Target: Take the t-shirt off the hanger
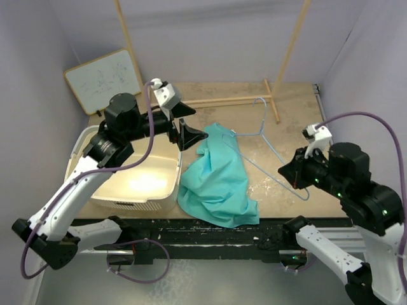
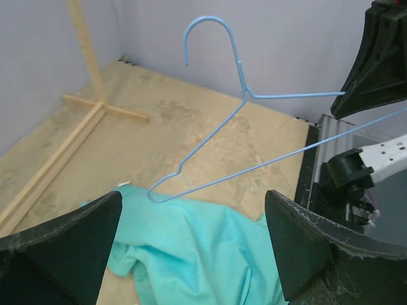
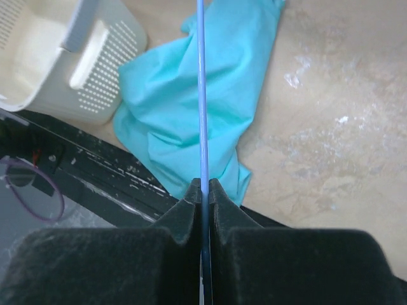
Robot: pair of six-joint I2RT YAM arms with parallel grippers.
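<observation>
T-shirt (image 1: 216, 181) heaped on scuffed table (image 1: 289, 124), hanger (image 2: 242, 75) aloft, lilac walls (image 1: 210, 38)

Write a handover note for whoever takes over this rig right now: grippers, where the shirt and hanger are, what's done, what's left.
Left gripper: open, empty, hovering over the top end of the t-shirt, beside the basket.
Right gripper: shut on the hanger wire, holding it up off the table.
T-shirt: crumpled on the table between basket and hanger.
Done: the hanger's wire shows bare all round, so the shirt looks off. One corner sits close to the shirt's edge; contact unclear.
Left: probably lift the hanger clear to confirm, then set it down.
</observation>
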